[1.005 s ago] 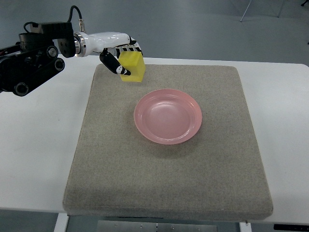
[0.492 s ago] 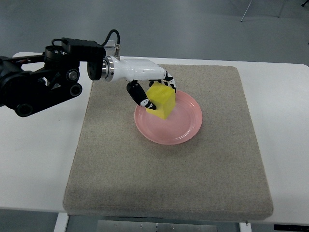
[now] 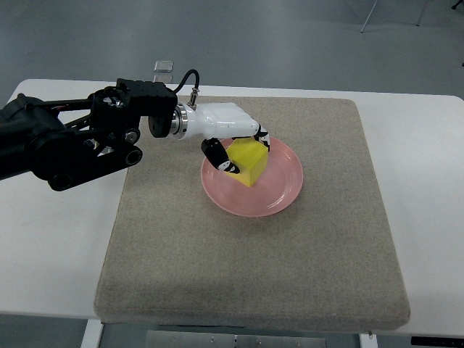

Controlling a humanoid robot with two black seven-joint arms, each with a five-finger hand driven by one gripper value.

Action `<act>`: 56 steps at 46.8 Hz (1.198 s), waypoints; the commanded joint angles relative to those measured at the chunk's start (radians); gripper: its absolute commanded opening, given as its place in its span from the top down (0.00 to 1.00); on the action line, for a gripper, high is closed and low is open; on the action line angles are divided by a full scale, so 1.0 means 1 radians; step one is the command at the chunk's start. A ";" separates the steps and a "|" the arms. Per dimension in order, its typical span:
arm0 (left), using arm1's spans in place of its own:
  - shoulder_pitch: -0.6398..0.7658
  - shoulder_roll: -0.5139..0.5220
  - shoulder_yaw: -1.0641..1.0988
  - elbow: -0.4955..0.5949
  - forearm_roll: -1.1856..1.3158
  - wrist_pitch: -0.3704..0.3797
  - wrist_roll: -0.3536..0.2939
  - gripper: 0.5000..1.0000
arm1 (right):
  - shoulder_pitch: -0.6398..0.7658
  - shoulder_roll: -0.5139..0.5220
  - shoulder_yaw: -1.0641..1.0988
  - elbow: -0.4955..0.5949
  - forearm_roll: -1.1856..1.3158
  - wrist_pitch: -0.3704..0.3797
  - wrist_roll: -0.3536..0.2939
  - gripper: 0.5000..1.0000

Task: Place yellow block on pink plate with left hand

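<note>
The yellow block (image 3: pixel 247 161) is held in my left hand (image 3: pixel 239 151), whose fingers are curled around it. The block is low over the left half of the pink plate (image 3: pixel 279 190), tilted, and seems to touch or nearly touch the plate's floor. The plate sits on the grey mat (image 3: pixel 254 268) slightly above its middle. My left arm (image 3: pixel 80 141) comes in from the left edge, black with a white wrist section. The right arm is out of view.
The grey mat lies on a white table (image 3: pixel 51 246). A small grey object (image 3: pixel 164 66) lies on the floor beyond the table's far edge.
My left hand carried the yellow block from the mat's far-left corner rightward and down over the plate. It has since lowered it further into the plate's left half.
</note>
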 commanded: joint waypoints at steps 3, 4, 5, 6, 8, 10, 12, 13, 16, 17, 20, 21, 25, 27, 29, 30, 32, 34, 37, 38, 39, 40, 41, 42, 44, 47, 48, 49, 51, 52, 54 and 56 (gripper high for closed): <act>0.015 -0.024 0.000 0.014 -0.002 0.015 -0.002 0.92 | 0.000 0.000 0.000 -0.002 0.000 0.000 0.000 0.15; 0.015 -0.026 0.000 0.013 -0.002 0.015 -0.002 0.87 | 0.000 0.000 0.000 0.000 0.000 0.000 0.000 0.15; 0.015 -0.027 0.000 0.013 -0.002 0.016 -0.002 0.81 | 0.000 0.000 0.000 0.000 0.000 0.000 0.000 0.15; 0.015 -0.027 0.000 0.013 -0.004 0.016 -0.002 0.75 | 0.000 0.000 0.000 0.000 0.000 0.000 0.000 0.15; 0.016 -0.029 0.002 0.013 -0.002 0.015 -0.002 0.65 | 0.000 0.000 0.000 0.000 0.000 0.000 0.000 0.15; 0.018 -0.030 0.002 0.013 -0.002 0.015 -0.002 0.55 | 0.000 0.000 0.000 0.000 0.000 0.000 0.000 0.15; 0.018 -0.030 0.000 0.014 -0.002 0.016 -0.002 0.42 | 0.000 0.000 0.000 0.000 0.000 0.000 0.000 0.15; 0.018 -0.030 0.000 0.014 -0.002 0.015 -0.002 0.35 | 0.000 0.000 0.000 0.000 0.000 0.000 0.000 0.15; 0.018 -0.029 0.000 0.014 -0.002 0.015 -0.002 0.21 | 0.000 0.000 0.000 0.000 0.000 0.000 0.000 0.15; 0.018 -0.029 0.000 0.013 -0.002 0.015 -0.002 0.16 | 0.000 0.000 0.000 0.000 0.000 0.000 0.000 0.15; 0.018 -0.023 0.000 0.010 -0.004 0.010 -0.002 0.03 | 0.000 0.000 0.000 0.000 0.000 0.000 0.000 0.15; 0.016 -0.021 0.000 0.006 -0.005 0.007 -0.002 0.03 | 0.000 0.000 0.000 0.000 0.000 0.000 0.000 0.15; 0.015 -0.010 -0.003 -0.007 -0.008 0.001 -0.003 0.02 | 0.000 0.000 0.000 0.000 0.000 0.000 0.000 0.15; 0.015 0.003 -0.006 -0.015 -0.010 0.000 -0.003 0.02 | 0.000 0.000 0.000 0.000 0.000 0.000 0.000 0.15; 0.013 0.025 -0.009 -0.026 -0.016 -0.002 -0.005 0.02 | 0.000 0.000 0.000 0.000 0.000 0.000 0.000 0.15; 0.013 0.033 -0.009 -0.029 -0.019 -0.002 -0.006 0.02 | 0.000 0.000 0.000 0.000 0.000 0.000 0.000 0.15; 0.013 0.048 -0.011 -0.033 -0.028 -0.002 -0.012 0.02 | 0.000 0.000 0.000 0.000 0.000 0.000 0.000 0.15; 0.013 0.063 -0.012 -0.033 -0.049 -0.002 -0.014 0.02 | 0.000 0.000 0.000 0.000 0.000 0.000 0.000 0.15; 0.010 0.089 -0.012 -0.036 -0.095 -0.002 -0.015 0.02 | 0.000 0.000 0.000 0.000 0.000 0.000 0.000 0.15; 0.009 0.099 -0.012 -0.041 -0.112 -0.002 -0.015 0.02 | 0.000 0.000 0.000 0.000 0.000 0.000 0.000 0.15; 0.006 0.109 -0.012 -0.046 -0.131 -0.002 -0.015 0.02 | 0.000 0.000 0.000 0.000 0.000 0.000 0.000 0.15; 0.004 0.120 -0.012 -0.050 -0.149 -0.002 -0.015 0.02 | 0.000 0.000 0.000 0.000 0.000 0.000 0.000 0.15; 0.002 0.131 -0.012 -0.053 -0.168 -0.002 -0.015 0.01 | 0.000 0.000 0.000 0.000 0.000 0.000 0.000 0.15; 0.002 0.140 -0.012 -0.053 -0.186 -0.002 -0.015 0.01 | 0.000 0.000 0.000 0.000 0.000 0.000 0.000 0.15; 0.001 0.154 -0.012 -0.052 -0.223 0.000 -0.015 0.01 | 0.000 0.000 0.000 0.000 0.000 0.000 0.000 0.15; 0.002 0.172 -0.015 -0.043 -0.275 0.015 -0.017 0.01 | 0.000 0.000 0.000 0.000 0.000 0.000 0.000 0.15; 0.002 0.181 -0.015 -0.041 -0.295 0.015 -0.017 0.01 | 0.000 0.000 0.000 0.000 0.000 0.000 0.000 0.15; 0.002 0.189 -0.015 -0.038 -0.316 0.016 -0.017 0.01 | 0.000 0.000 0.000 0.000 0.000 0.000 0.000 0.15; 0.002 0.201 -0.017 -0.029 -0.371 0.018 -0.017 0.01 | 0.000 0.000 0.000 0.000 0.000 0.000 0.000 0.15; 0.002 0.206 -0.017 -0.021 -0.404 0.023 -0.017 0.01 | 0.000 0.000 0.000 0.000 0.000 0.000 0.000 0.15; 0.002 0.209 -0.017 -0.007 -0.476 0.035 -0.017 0.01 | 0.000 0.000 0.000 0.000 0.000 0.000 0.000 0.15; 0.002 0.211 -0.017 0.008 -0.552 0.046 -0.017 0.01 | 0.000 0.000 0.000 0.000 0.000 0.000 0.000 0.15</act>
